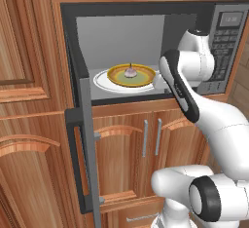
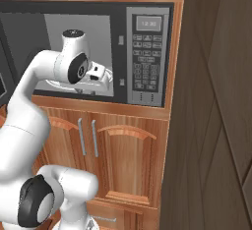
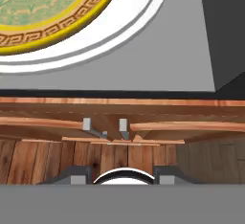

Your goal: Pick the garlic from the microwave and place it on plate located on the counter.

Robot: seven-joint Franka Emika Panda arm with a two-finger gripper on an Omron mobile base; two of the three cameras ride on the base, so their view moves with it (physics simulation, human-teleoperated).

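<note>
The garlic [image 1: 130,70], a small pale bulb with a thin stem tip, rests on a yellow-rimmed olive dish [image 1: 131,77] inside the open microwave [image 1: 146,32]. That dish stands on the white turntable [image 1: 104,83]. My arm reaches into the right side of the cavity, and the garlic lies to the left of my hand, apart from it. In the hand view my gripper [image 3: 119,177] is open with nothing between its fingers, looking down over the front edge of the cavity floor [image 3: 182,65]. The plate and the counter are out of view.
The microwave door [image 1: 83,139] hangs open at the left with its black bar handle [image 1: 73,163]. The silver keypad panel [image 2: 147,57] is to the right of the cavity. Wooden cabinet doors [image 2: 123,160] lie below, and a dark wooden wall [image 2: 216,106] stands at the right.
</note>
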